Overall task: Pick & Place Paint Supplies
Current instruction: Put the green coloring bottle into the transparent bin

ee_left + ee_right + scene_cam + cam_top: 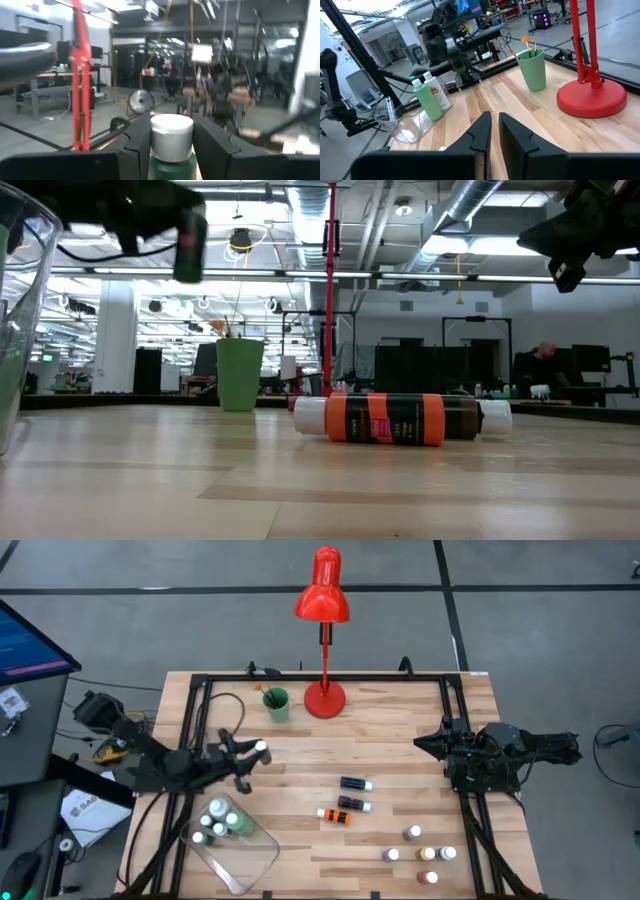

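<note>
My left gripper (pixel 250 754) hangs over the table's left part, beyond the clear tray (pixel 250 860), shut on a dark green bottle (pixel 172 167) with a white cap (pixel 261 748). My right gripper (pixel 424 743) waits shut above the table's right side, touching nothing. Several green and white bottles stand in the tray. A dark blue (pixel 355 783), a black (pixel 352 804) and an orange bottle (pixel 335 815) lie on their sides mid-table. Several small bottles (pixel 420 852) stand near the right front. Brushes stick out of the green cup (pixel 276 704). My left gripper pinches the dark green bottle between its two fingers (pixel 140 142), on the sides just below the white cap (pixel 171 131). The cap end points up, and the body hangs below the fingertips. The fingers reach level from the table's left, and the bottle is lifted clear of the table.
A red desk lamp stands on its round base (pixel 324 698) at the far middle, right of the green cup. A black frame rail (pixel 330 677) runs along the far edge and down both sides. Bare wood lies between the tray and the lying bottles.
</note>
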### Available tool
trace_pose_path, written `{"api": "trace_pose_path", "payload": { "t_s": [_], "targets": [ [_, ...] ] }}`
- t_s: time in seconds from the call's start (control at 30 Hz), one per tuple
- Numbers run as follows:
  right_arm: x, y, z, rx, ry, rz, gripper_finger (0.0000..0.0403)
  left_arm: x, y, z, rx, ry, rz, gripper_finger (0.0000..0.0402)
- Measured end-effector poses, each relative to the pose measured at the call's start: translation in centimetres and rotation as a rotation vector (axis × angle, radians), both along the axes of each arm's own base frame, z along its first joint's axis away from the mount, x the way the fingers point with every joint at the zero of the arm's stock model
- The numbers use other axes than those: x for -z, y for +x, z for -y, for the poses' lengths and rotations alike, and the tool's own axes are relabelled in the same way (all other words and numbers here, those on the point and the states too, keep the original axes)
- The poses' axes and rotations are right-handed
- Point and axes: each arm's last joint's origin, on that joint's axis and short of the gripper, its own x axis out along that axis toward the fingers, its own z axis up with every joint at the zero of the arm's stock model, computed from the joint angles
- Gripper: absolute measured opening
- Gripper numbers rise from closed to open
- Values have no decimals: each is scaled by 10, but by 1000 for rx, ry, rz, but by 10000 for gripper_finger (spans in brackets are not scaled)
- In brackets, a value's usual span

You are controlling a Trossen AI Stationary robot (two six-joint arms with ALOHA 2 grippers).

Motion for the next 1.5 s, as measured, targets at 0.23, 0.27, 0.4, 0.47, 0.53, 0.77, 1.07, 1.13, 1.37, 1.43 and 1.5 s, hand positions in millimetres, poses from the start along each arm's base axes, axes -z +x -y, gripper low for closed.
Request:
{"api": "trace_pose_path", "payload": {
  "t_s": [0.23,0.27,0.4,0.47,0.53,0.77,1.07,1.13,1.37,1.43,1.5],
  "targets": [
    [0,0,0,0,0,0,33,32,27,-13,59,2,-116,106],
    [0,0,0,0,0,0,33,37,29,-15,69,-1,-135,106],
    [0,0,0,0,0,0,31,53,36,-20,65,14,-217,106],
    [0,0,0,0,0,0,31,60,39,-23,68,-12,-240,106],
    [0,0,0,0,0,0,32,67,41,-25,85,-47,-254,106],
    [0,0,0,0,0,0,32,84,45,-32,71,-63,-331,106],
    [0,0,0,0,0,0,33,88,47,-41,48,-74,-349,106],
    [0,0,0,0,0,0,33,88,47,-43,39,-75,-349,106],
    [0,0,0,0,0,0,32,88,48,-48,39,-112,-327,106],
    [0,0,0,0,0,0,33,85,49,-49,37,-124,-296,106],
    [0,0,0,0,0,0,33,84,49,-50,33,-126,-284,106]
  ]
}}
